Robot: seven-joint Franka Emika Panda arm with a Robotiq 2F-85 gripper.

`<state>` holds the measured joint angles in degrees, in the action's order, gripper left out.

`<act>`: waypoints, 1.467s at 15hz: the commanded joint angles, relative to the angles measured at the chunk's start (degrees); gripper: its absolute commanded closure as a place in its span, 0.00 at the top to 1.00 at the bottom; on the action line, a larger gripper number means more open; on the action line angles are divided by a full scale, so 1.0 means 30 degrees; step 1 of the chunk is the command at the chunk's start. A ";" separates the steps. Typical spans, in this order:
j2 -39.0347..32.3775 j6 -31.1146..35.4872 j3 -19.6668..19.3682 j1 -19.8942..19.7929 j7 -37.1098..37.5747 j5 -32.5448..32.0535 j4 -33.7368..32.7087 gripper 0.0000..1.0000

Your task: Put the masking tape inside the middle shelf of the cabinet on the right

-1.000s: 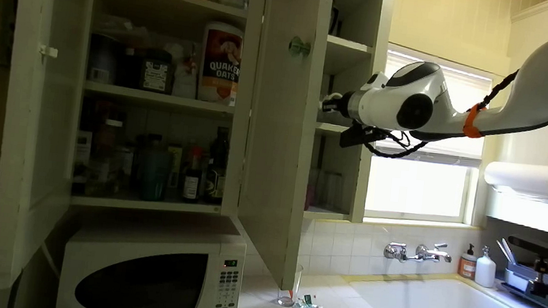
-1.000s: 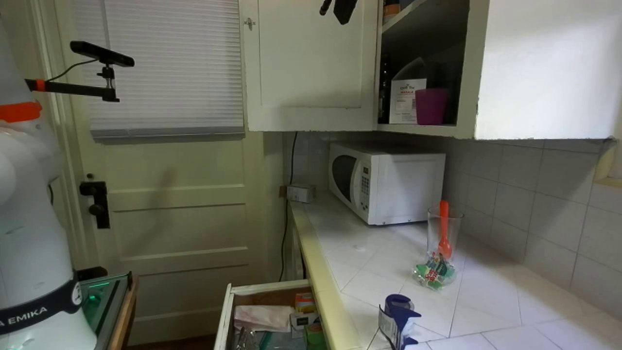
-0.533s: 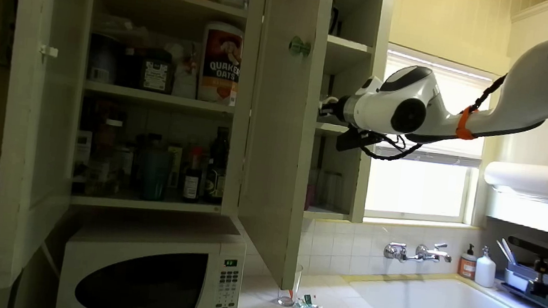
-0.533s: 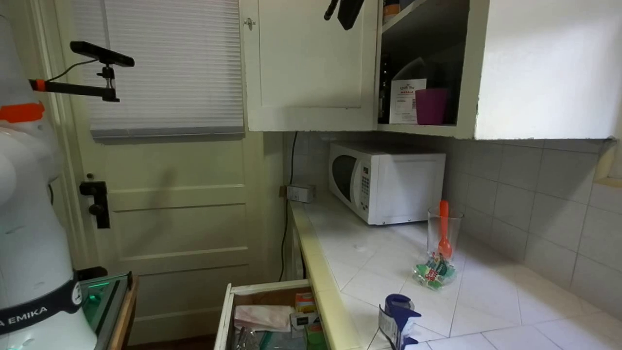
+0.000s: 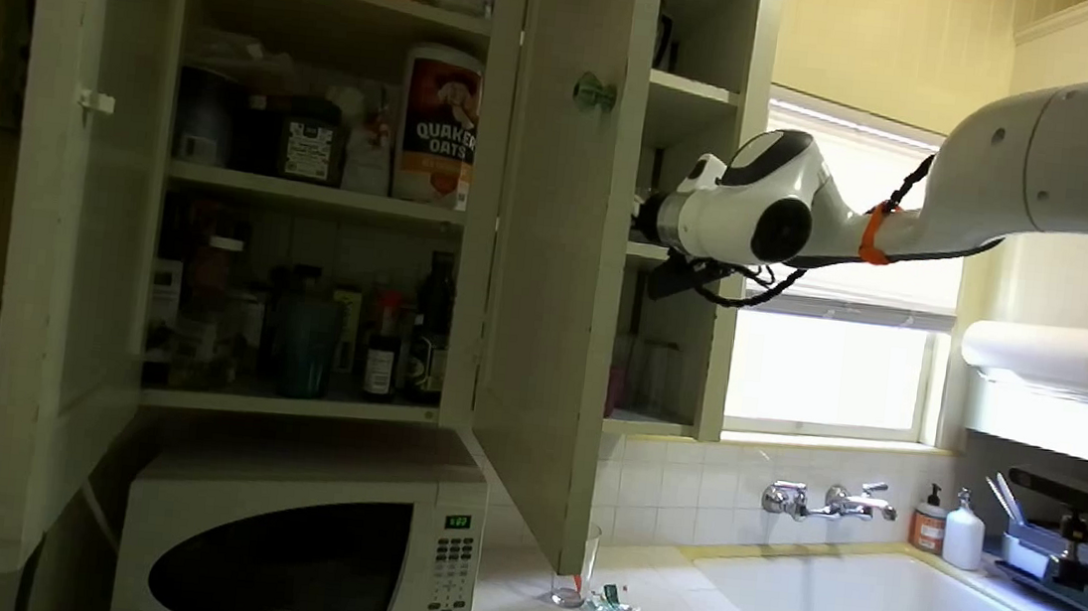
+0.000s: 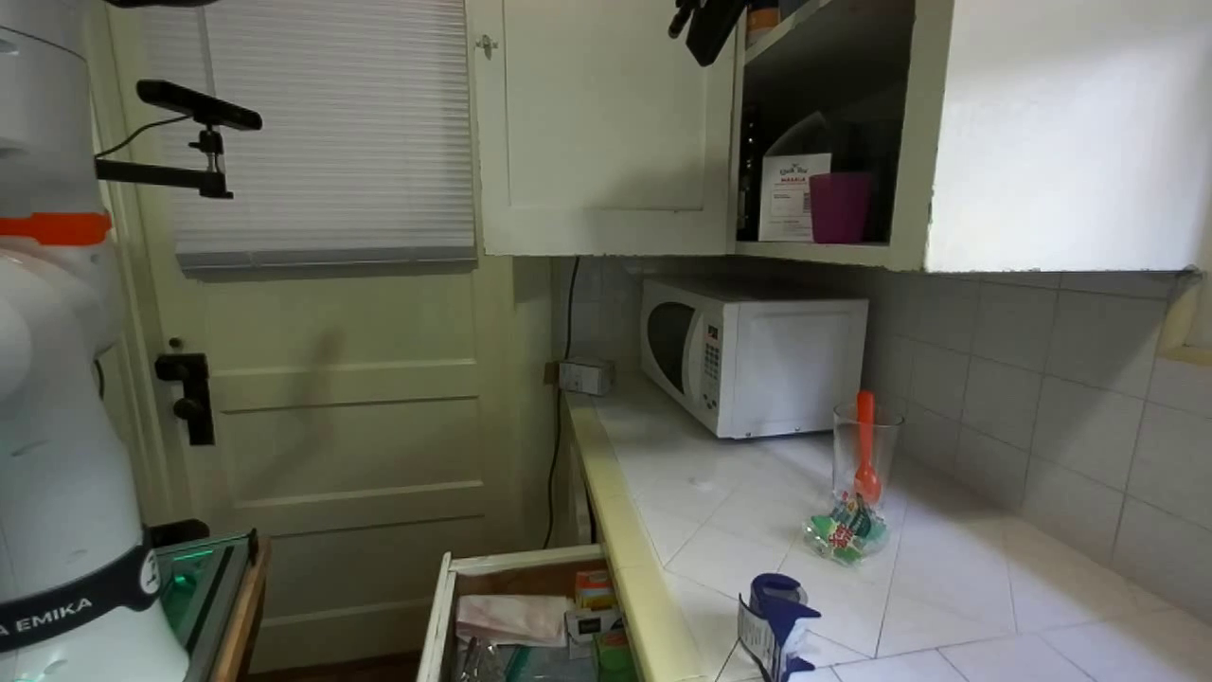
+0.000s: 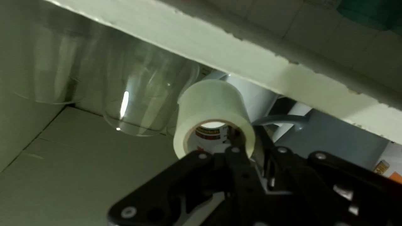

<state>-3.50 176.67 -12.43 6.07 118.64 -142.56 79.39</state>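
Gripping jaws: clamped together on the wall of the masking tape (image 7: pixel 209 103), and there's Scotch print inside the core!
Gripper (image 7: pixel 250 142): up at the opening of the narrow cabinet (image 5: pixel 720 362), just above the level of the middle shelf (image 5: pixel 644 251); in an exterior view the edge of the swung-out door (image 5: pixel 555 297) hides its far end.
Masking tape: on the near side of some clear glasses (image 7: pixel 138 100) in the wrist view; touching the middle shelf or apart, cannot tell.
Wrist (image 5: pixel 737 222): pointing left, nearly level with a slight upward tip, camera (image 5: pixel 675 276) slung underneath.
Arm (image 5: pixel 996 174): in from the right, thick and high there, sloping down past an orange strap (image 5: pixel 876 236), stretched out toward the cabinet.
Sink (image 5: pixel 837 583): white, low at the right.
Microwave (image 5: pixel 280 560): well to the left.
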 commanded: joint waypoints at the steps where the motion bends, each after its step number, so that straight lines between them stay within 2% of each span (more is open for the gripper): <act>1: -0.1988 0.1667 0.0217 -0.0299 0.0960 -0.0749 -0.2786 0.04; 8: -0.3124 0.1483 0.0302 -0.0465 0.0586 -0.0163 -0.3677 0.04; 10: -0.2968 0.1575 0.0166 -0.0333 0.0242 0.0064 -0.3443 0.40; 17: -0.2442 0.1067 0.0121 0.0056 -0.0146 0.0103 -0.2657 0.93; 18: -0.2309 0.1038 0.0174 0.0122 -0.0129 0.0037 -0.2497 0.99; 19: -0.2226 0.1038 0.0214 0.0181 -0.0114 0.0004 -0.2400 1.00; 22: -0.1932 0.0978 0.0316 0.0455 -0.0181 -0.0094 -0.1993 1.00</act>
<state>-10.85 179.20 -11.71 6.42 118.83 -142.71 70.52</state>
